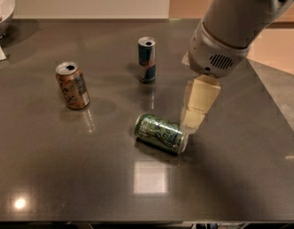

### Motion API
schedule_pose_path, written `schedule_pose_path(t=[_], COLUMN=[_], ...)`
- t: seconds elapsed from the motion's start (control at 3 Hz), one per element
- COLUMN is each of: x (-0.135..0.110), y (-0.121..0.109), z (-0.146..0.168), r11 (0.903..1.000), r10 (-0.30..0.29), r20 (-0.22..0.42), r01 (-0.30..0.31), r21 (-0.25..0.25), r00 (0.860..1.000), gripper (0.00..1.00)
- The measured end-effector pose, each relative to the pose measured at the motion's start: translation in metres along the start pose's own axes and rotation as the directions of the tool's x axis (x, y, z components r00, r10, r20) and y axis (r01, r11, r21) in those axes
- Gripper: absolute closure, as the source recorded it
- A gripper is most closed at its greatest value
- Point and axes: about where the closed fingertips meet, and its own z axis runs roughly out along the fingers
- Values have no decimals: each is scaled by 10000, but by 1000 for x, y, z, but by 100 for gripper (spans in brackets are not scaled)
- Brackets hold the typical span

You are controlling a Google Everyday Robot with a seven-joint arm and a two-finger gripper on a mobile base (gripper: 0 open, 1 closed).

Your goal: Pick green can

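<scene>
The green can point(160, 133) lay on its side mid-way along the bench point(66, 175), nearer the front edge; my pincer point(192, 120) hung just beside its right end, tilted down, I judged to line up a grasp; its spread I couldn't tell.

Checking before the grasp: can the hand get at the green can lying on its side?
Probably yes. The hand hangs close beside one end of the green can, nothing between them; the orange-brown can and blue-and-silver can stand well apart.
</scene>
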Motion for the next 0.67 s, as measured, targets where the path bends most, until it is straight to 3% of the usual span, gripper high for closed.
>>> schedule_pose_path(t=[0.67], x=[-30], y=[17], z=[49], r11=[9987], r10=[-66], r20=[-486], r01=[42], r21=[-504], r00=[9988], gripper=[0])
